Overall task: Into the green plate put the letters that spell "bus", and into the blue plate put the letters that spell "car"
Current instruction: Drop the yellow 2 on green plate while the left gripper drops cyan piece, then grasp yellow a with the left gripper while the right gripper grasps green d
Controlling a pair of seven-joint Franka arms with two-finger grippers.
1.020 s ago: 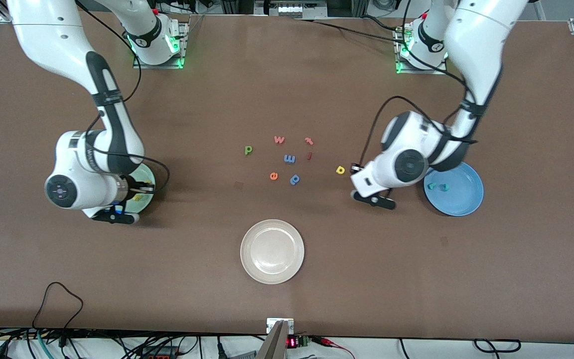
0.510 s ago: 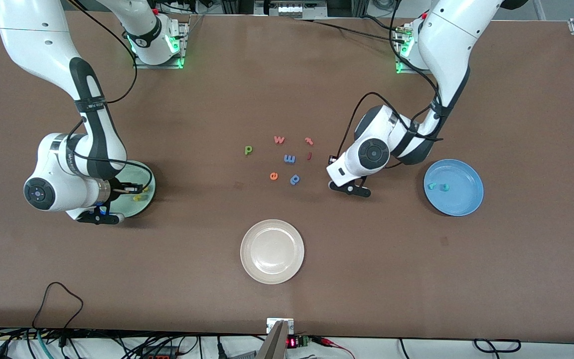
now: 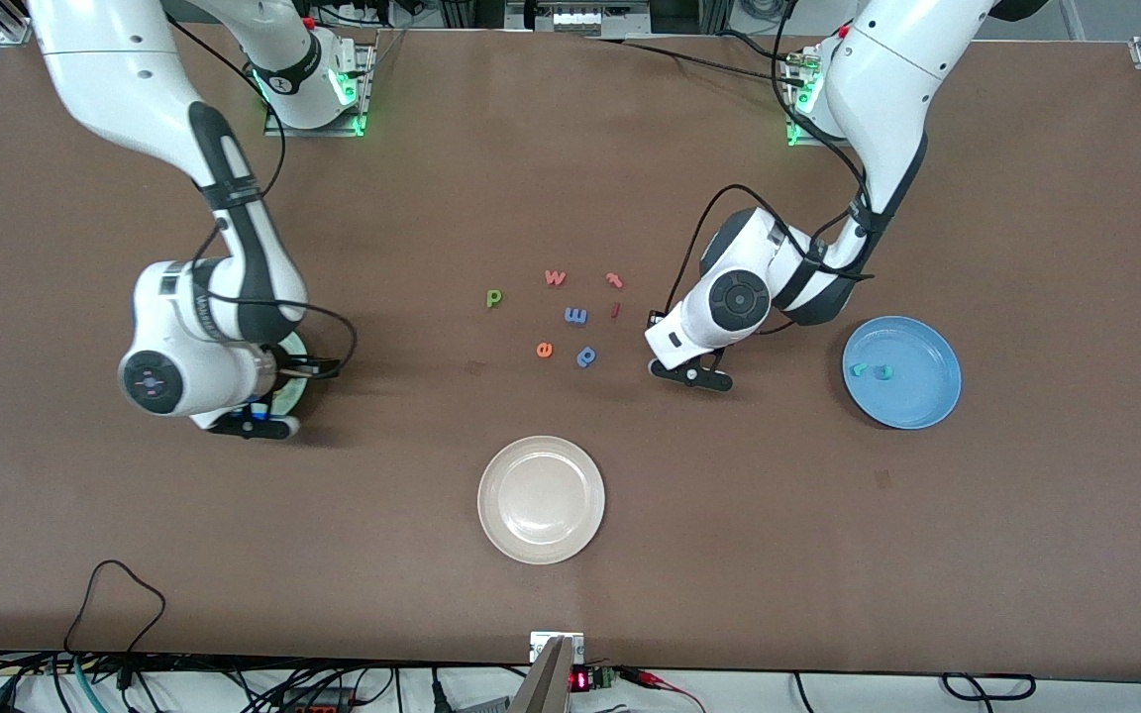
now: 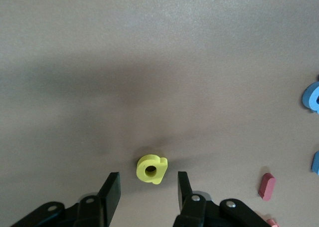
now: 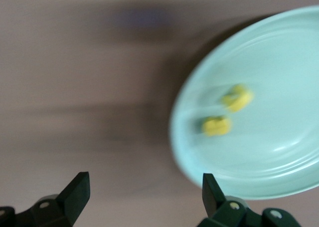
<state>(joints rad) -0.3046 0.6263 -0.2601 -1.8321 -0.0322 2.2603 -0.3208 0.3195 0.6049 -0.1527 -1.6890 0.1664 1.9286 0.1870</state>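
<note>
Left pincer (image 4: 144, 192): fingers part-open astride the yellow "a" (image 4: 152, 168), which lies on the bench (image 4: 149, 62), not gripped.

Right pincer (image 5: 144, 197): fingers wide, empty, over the green plate (image 5: 279, 152) rim.

Green plate: two yellow letters (image 5: 227, 112) inside.

Blue plate (image 3: 902, 372): two teal letters (image 3: 871, 371) inside, toward the left arm's end.

Dark green letter (image 3: 493, 297): on bench, beside the loose letters mid-bench.

Three plates: one green plate (image 5: 279, 157), one cream-white plate (image 3: 541, 500), one blue plate (image 3: 917, 396). Two yellow letters (image 5: 238, 98) lie in the green one, and two teal letters (image 3: 859, 370) lie at the blue one's nine o'clock. One yellow "a" (image 4: 152, 169) and seven other loose letters (image 3: 575, 316) lie outside the plates.
</note>
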